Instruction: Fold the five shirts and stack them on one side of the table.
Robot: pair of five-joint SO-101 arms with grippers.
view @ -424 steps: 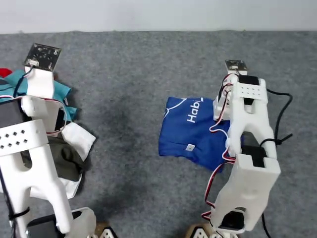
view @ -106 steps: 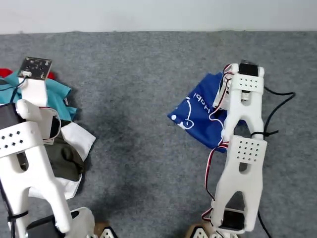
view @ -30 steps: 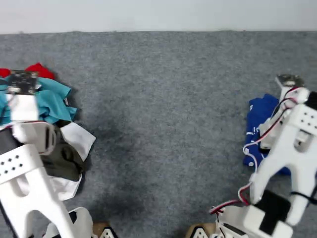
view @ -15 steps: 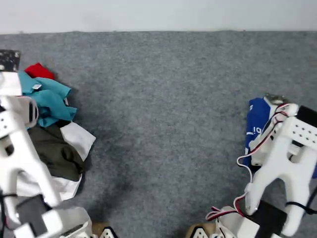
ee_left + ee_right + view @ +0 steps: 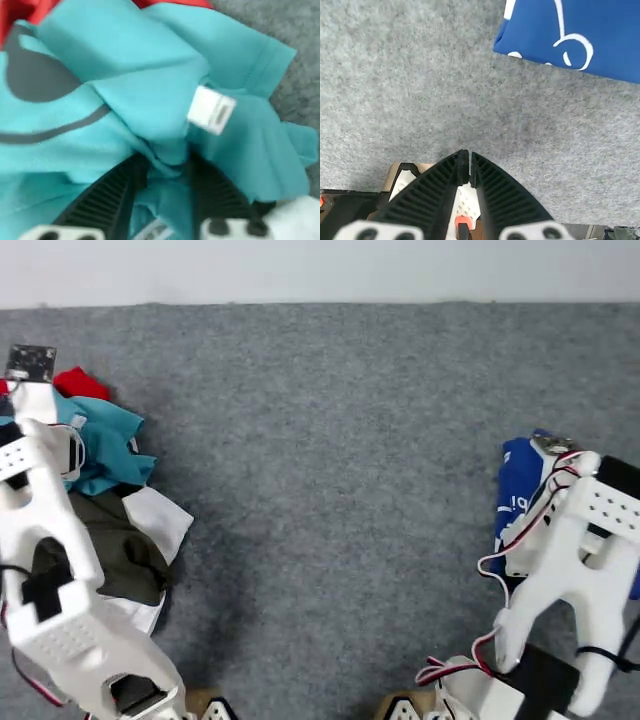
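Looks like shirt two starting. Got the blue shirt point(image 5: 518, 502) folded at the desk's point(image 5: 330, 440) right side, right jaws closed and empty just beside it. Left jaws pinching the teal shirt point(image 5: 125, 60) in the left pile point(image 5: 125, 550). Next: needs lifting clear, spreading flat mid-desk.

Even, diffuse overhead light; soft, faint shadows.

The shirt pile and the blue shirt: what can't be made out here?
High view: the left arm covers part of the dark shirt and white shirt, so the count is unsure.
High view: the red shirt lies mostly under the teal shirt.
High view: the right arm hides much of the blue shirt.
Left wrist view: the white tag is blurred.
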